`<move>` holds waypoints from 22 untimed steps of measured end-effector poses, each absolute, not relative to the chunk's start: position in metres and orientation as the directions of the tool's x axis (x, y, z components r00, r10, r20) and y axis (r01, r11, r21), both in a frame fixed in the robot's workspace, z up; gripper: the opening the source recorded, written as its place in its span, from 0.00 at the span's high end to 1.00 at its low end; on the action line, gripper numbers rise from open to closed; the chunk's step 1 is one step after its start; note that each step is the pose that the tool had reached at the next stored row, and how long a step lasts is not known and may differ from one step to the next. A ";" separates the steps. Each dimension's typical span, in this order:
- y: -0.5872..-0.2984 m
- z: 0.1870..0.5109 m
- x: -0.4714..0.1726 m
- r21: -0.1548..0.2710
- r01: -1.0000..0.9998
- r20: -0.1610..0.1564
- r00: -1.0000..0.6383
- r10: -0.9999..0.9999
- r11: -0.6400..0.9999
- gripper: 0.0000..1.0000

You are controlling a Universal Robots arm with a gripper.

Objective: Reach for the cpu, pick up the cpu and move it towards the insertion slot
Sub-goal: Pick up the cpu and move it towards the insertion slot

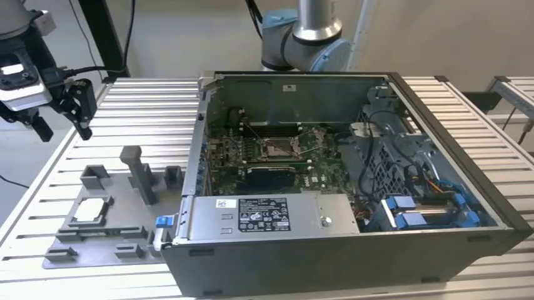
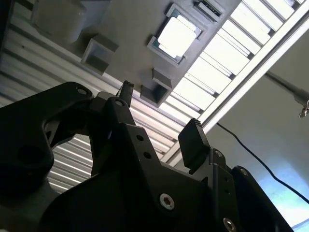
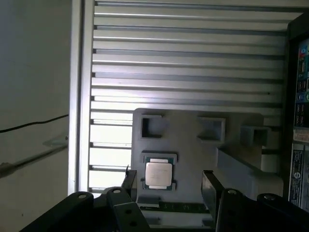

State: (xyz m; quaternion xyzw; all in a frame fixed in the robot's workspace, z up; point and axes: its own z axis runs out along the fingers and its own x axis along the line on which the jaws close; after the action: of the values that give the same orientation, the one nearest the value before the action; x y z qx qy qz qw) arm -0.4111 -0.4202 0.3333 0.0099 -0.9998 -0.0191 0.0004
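Gripper point(image 1: 64, 131) (jaws apart) — cpu point(image 3: 158, 174) well below.

cpu point(image 1: 90, 211) in fixture point(image 1: 104, 240) beside case point(image 1: 334, 265)

Exterior view: ribbed metal table point(image 1: 142, 106) spans the frame, slats pale grey. Plain pale wall point(image 1: 184, 31) at 12 o'clock. Dark upright post point(image 1: 107, 31) at 11. Light grey floor point(image 1: 12, 150) at 9, black cable point(image 1: 10, 181) lying on it. Second ribbed table point(image 1: 516, 94) at 2. Light even and diffuse. The slats glare bright in both wrist views.
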 end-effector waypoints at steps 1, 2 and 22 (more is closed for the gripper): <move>-0.420 0.332 -0.411 0.038 -0.020 0.000 -1.000 -0.020 0.999 0.00; -0.420 0.331 -0.411 0.038 -0.020 0.000 -1.000 -0.020 0.999 0.00; -0.420 0.318 -0.411 0.039 -0.020 0.000 -1.000 -0.020 0.999 0.00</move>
State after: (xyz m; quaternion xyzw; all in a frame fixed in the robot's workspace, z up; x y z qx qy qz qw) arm -0.4111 -0.4202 0.3179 0.0098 -0.9998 -0.0193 0.0004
